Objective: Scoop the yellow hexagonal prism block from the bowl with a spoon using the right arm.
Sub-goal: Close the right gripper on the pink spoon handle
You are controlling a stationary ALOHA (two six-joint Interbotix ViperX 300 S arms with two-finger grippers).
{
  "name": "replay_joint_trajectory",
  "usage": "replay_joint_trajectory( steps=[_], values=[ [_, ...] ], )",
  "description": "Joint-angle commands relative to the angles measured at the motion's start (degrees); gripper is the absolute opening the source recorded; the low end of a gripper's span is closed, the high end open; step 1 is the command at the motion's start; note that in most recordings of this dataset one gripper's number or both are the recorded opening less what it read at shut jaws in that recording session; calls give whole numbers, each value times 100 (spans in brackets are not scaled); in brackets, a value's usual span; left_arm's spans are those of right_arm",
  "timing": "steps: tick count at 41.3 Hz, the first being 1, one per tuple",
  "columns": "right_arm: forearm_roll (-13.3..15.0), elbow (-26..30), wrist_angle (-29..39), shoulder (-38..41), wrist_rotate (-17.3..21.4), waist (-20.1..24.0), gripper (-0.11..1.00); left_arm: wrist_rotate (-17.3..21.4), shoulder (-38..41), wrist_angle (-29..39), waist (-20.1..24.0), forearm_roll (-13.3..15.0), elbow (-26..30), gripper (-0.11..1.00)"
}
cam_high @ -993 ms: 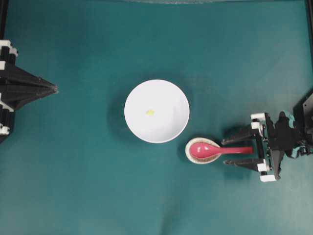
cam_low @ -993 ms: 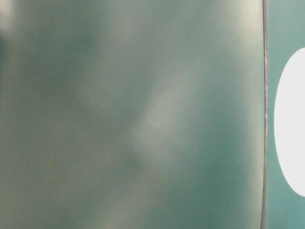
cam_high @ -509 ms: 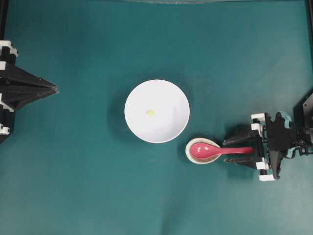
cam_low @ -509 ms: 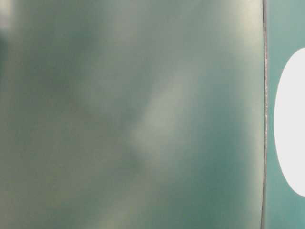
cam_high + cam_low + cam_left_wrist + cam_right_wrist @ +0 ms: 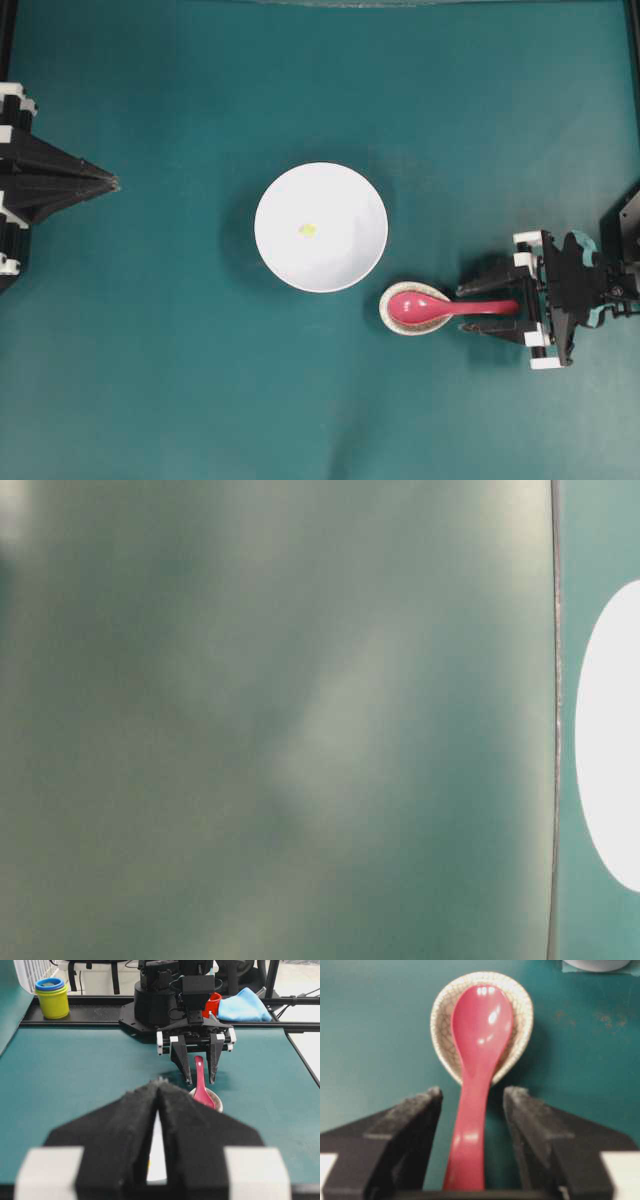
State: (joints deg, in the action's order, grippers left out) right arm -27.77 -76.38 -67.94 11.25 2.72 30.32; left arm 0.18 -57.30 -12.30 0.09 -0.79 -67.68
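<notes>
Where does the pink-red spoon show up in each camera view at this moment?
Overhead: spoon lower right of centre, scoop in the speckled dish.
Table-level: not visible.
Left wrist: spoon centre, between the right gripper fingers.
Right wrist: spoon centre.
Shared landmark: the speckled dish.

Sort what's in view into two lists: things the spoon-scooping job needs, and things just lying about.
Needed: spoon, yellow block, white bowl, right gripper with its jaws open either side of the spoon handle.

Lying about: speckled dish under the spoon, left gripper, yellow cup, blue cloth.
</notes>
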Motion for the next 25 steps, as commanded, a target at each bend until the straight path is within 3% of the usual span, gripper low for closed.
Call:
replay_joint_trajectory(
  steps=[1, 25],
  values=[
    [-9, 26, -26, -62, -18, 26, 58, -18, 26, -9, 0, -18, 167, 6],
    [-9, 44, -70, -62, -35, 9, 55, -26, 26, 0, 0, -18, 167, 6]
  ],
)
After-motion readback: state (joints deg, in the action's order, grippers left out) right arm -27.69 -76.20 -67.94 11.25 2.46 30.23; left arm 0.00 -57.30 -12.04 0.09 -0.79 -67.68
